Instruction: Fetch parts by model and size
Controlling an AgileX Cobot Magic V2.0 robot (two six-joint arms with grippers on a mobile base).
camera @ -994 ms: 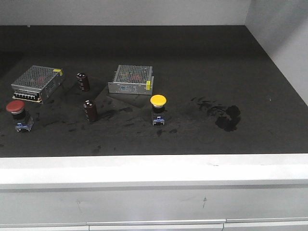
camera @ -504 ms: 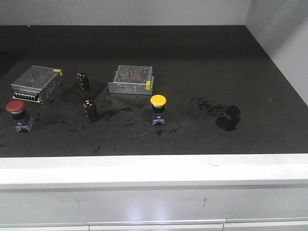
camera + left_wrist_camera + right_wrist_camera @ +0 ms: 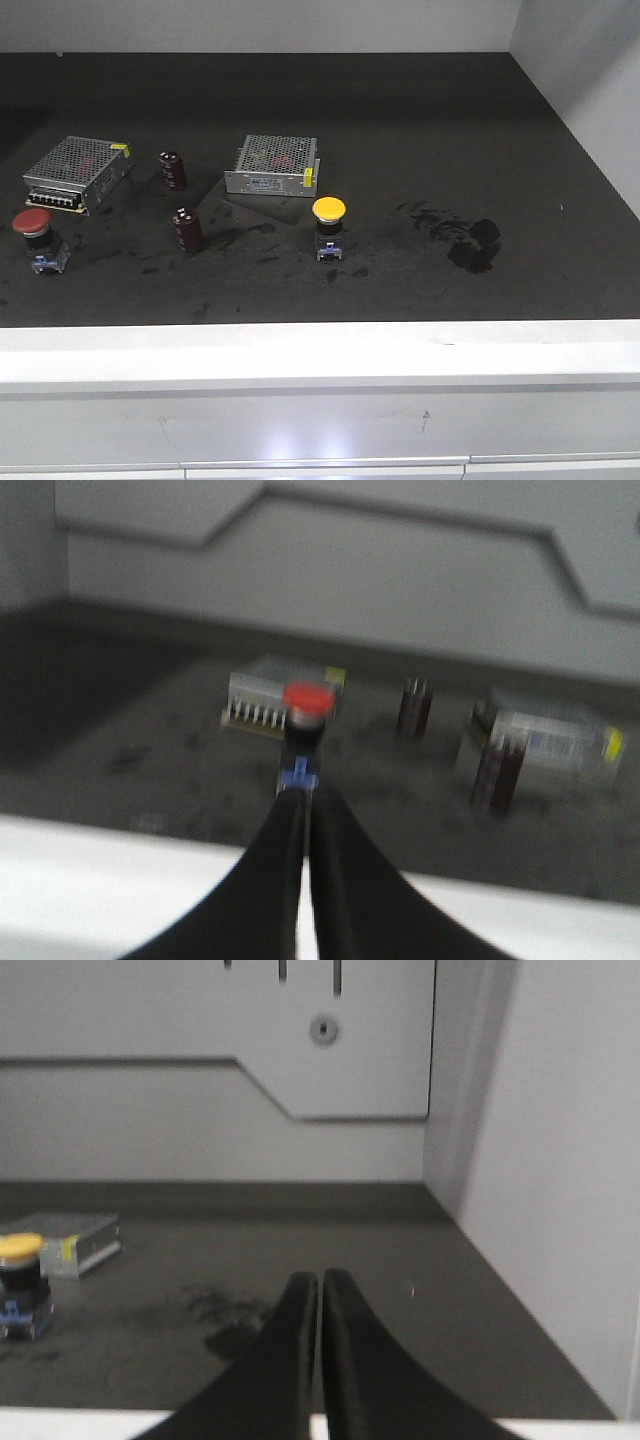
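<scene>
- red button [image 3: 32,222]: upright on black mat [image 3: 400,120], front left, near a mesh box [image 3: 78,170].
- yellow button [image 3: 329,210]: upright mid-mat, clear all round, likely for easy reach.
- left gripper [image 3: 305,798]: fingers together, empty, aimed at red button.
- right gripper [image 3: 320,1280]: together, empty, near mat edge.

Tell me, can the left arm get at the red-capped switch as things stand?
Probably yes: in the left wrist view the shut left gripper points straight at the red-capped switch, and nothing stands between them.
</scene>
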